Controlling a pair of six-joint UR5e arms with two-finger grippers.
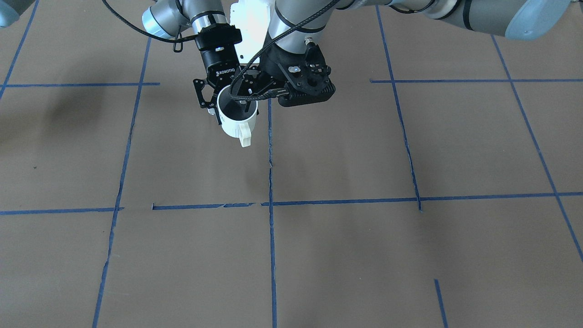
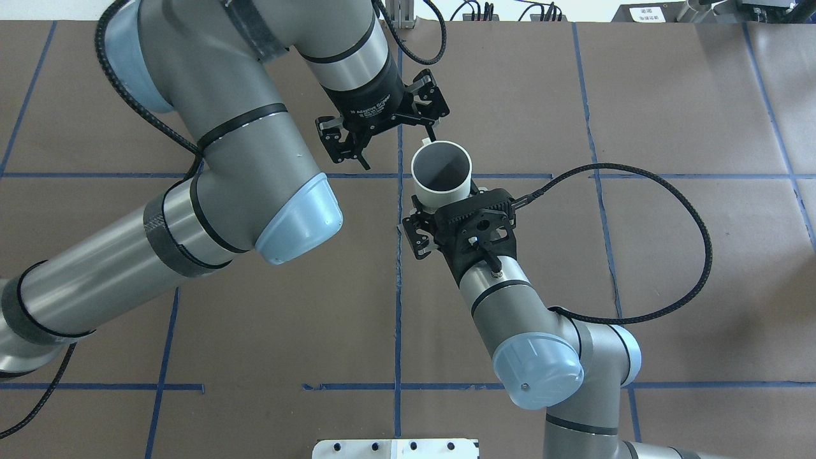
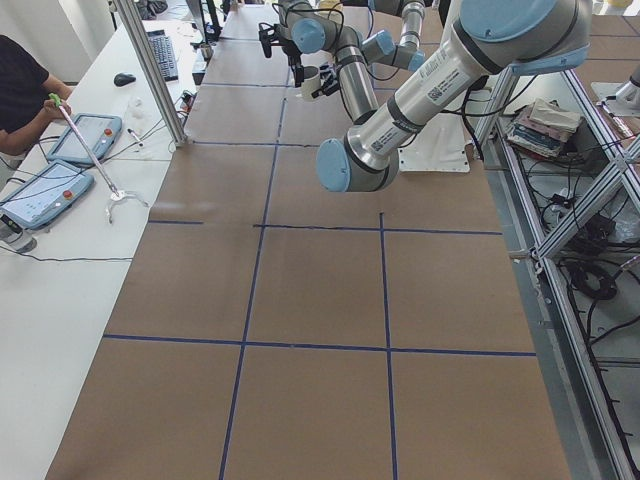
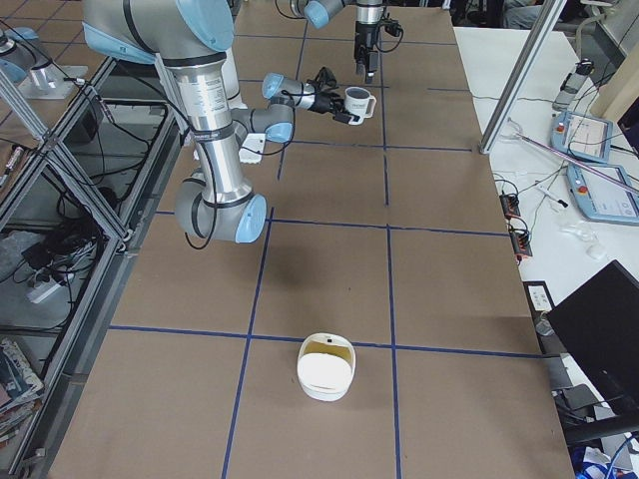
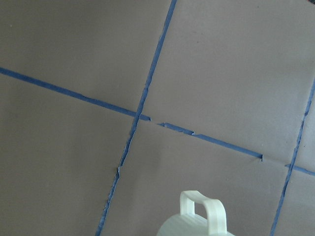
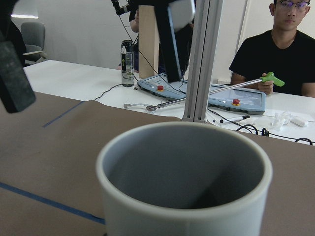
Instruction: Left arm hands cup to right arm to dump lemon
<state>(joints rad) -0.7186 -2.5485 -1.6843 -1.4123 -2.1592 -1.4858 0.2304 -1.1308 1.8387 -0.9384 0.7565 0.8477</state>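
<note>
Right gripper [image 2: 446,199] fingers [image 1: 206,98] clamped round the body of the cup [image 2: 441,167], gripping from the robot's side. Cup upright, held in the air over the table [image 2: 701,95], handle toward the operators' side; inside too shaded to tell contents. Left gripper [image 2: 400,153] fingers [image 2: 344,143] spread wide, pointing down just beside the cup on the handle side, one tip near the handle, contact unclear. Right arm [image 2: 510,306] reaches in low, left arm [image 2: 242,159] from above. White bowl [image 4: 324,371] on the table, well apart, toward the robot's right end.
</note>
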